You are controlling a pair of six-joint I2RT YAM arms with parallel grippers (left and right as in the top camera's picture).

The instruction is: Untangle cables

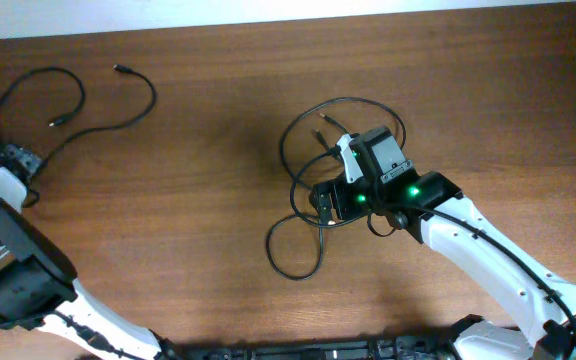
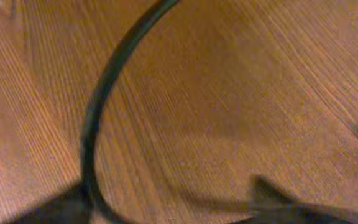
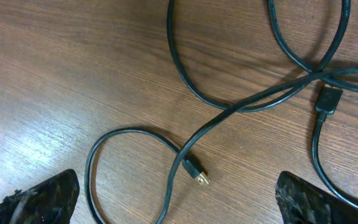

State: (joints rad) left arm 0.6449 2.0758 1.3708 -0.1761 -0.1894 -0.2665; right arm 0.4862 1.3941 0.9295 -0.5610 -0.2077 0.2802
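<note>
Right gripper (image 3: 179, 196) stands open over the cables (image 3: 314, 73); crossed strands may be pinched together and tightened; left gripper's (image 1: 20, 163) jaws are partly open.

The overhead camera looks straight down from well above the tabletop (image 1: 218, 120), with the left arm (image 1: 13, 255) and right arm (image 1: 488, 250) entering from the lower edge. The left wrist camera sits almost against the wood, so near that one cable (image 2: 92, 118) blurs. The right wrist camera hangs higher and looks steeply down, its fingers (image 3: 42, 196) at the lower corners. Its looped cables (image 3: 241, 107) are the tangle under the right arm in the overhead view.
</note>
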